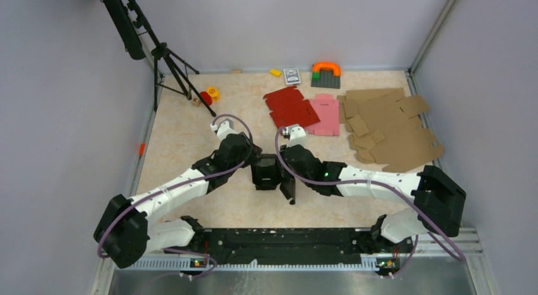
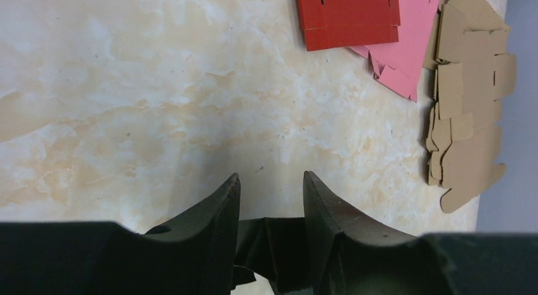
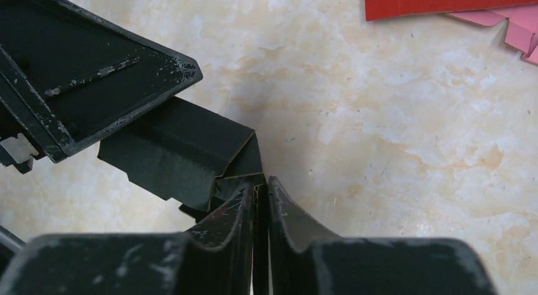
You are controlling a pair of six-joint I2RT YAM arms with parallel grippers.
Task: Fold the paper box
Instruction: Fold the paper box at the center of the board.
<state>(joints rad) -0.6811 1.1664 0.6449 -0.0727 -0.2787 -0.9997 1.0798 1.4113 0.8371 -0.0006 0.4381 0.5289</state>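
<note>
The black paper box (image 1: 269, 173) stands partly folded in the middle of the table, between my two grippers. My left gripper (image 1: 252, 157) reaches it from the left. In the left wrist view its fingers (image 2: 223, 206) stand apart, with a folded black wall of the box (image 2: 279, 244) filling the space between them. My right gripper (image 1: 285, 160) meets the box from the right. In the right wrist view a thin black panel edge (image 3: 259, 206) sits between the nearly closed jaws of the gripper (image 3: 261, 181), with slits of light on both sides of it. More of the box (image 3: 177, 155) lies to the left.
A red blank (image 1: 290, 108) and a pink blank (image 1: 325, 114) lie behind the box. A pile of brown cardboard blanks (image 1: 390, 127) sits at the back right. A black tripod (image 1: 168, 60) stands at the back left, with small toys (image 1: 209, 95) near it. An orange arch (image 1: 326, 69) sits on the far edge.
</note>
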